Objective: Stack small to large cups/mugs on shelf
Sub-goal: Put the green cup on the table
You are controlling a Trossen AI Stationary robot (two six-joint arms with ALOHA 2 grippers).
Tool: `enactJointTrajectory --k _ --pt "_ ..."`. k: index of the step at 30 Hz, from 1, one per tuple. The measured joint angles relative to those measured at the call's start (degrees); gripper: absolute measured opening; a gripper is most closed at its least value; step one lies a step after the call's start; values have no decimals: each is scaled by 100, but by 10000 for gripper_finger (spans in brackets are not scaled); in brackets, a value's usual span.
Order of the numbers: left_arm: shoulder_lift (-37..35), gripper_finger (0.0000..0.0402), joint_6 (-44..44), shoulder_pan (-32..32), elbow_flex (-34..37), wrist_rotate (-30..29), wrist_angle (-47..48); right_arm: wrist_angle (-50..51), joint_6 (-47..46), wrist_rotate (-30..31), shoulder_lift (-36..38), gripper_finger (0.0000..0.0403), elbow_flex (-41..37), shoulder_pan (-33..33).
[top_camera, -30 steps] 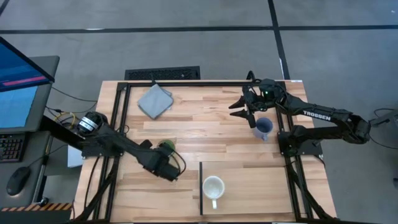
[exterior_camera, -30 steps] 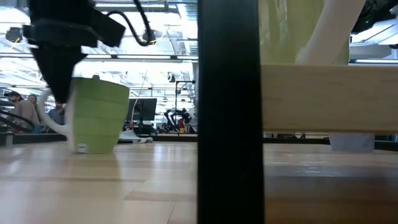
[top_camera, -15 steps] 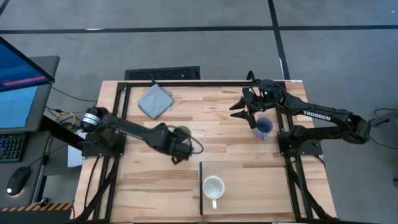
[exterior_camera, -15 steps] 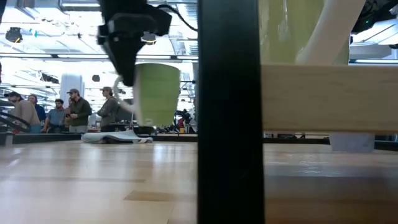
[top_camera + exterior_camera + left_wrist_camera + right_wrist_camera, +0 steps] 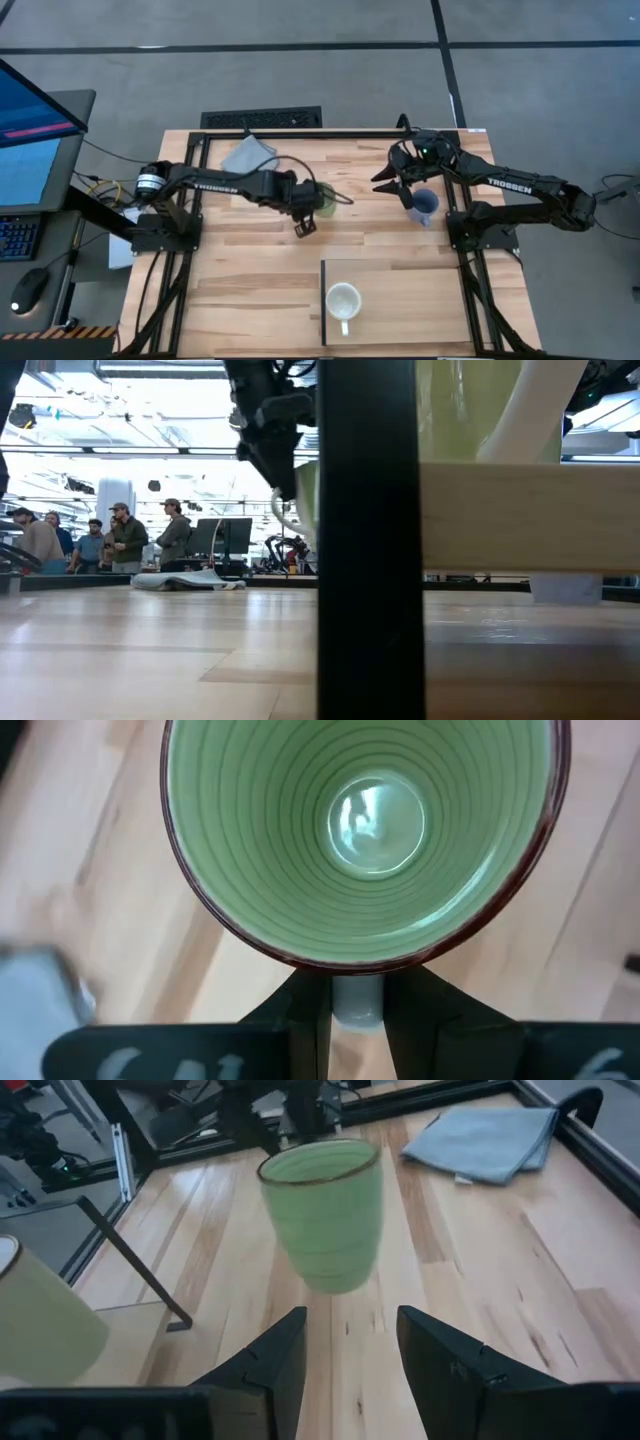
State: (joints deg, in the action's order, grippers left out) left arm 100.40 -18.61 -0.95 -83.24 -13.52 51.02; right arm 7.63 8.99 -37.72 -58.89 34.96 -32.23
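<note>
Grey concrete floor surrounds the planked light-wood desk [image 5: 250,270], which fills the middle of the high view. Going left to right there: the grey folded square cloth [image 5: 243,155] lies at the desk's upper left, partly under the left arm. Just right of it, the left pincer [image 5: 312,205] is clamped on the handle of the bright green ribbed mug [image 5: 322,197], carried in the air above centre; the low view shows it clear of the wood. Lower centre, the cream-white mug [image 5: 343,300] stands on the flat pale-wood shelf panel [image 5: 420,300], handle toward the frame's bottom. At the upper right, the right pincer [image 5: 393,180] hangs with fingers spread apart, just left of the blue-grey mug [image 5: 423,205], which stands on the desk.

The green mug is upright: its long axis runs vertical, mouth up, handle pointing back into the left pincer.

Risks, as I judge them: the grip is on the handle alone, so the mug could swing or slip during a fast move. The two arms are close, so the carried mug could strike the right pincer. Order also matters: it is hard to tell whether the green mug fits with the cream one, and a wrong pairing could jam or topple.
</note>
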Motion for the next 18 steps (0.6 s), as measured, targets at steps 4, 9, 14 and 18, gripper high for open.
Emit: enactJointTrajectory --k 4,9,14,18 --pt "0 50 437 -244 0 82 -228 108 0 1 0 178 0 0" --pt "0 50 767 -432 0 90 -438 221 -2 1 0 178 0 0" --pt "3 50 1132 -539 0 320 -877 225 -85 6 0 178 0 0" --pt "199 50 1221 -607 0 386 -1032 226 -153 7 0 178 0 0"
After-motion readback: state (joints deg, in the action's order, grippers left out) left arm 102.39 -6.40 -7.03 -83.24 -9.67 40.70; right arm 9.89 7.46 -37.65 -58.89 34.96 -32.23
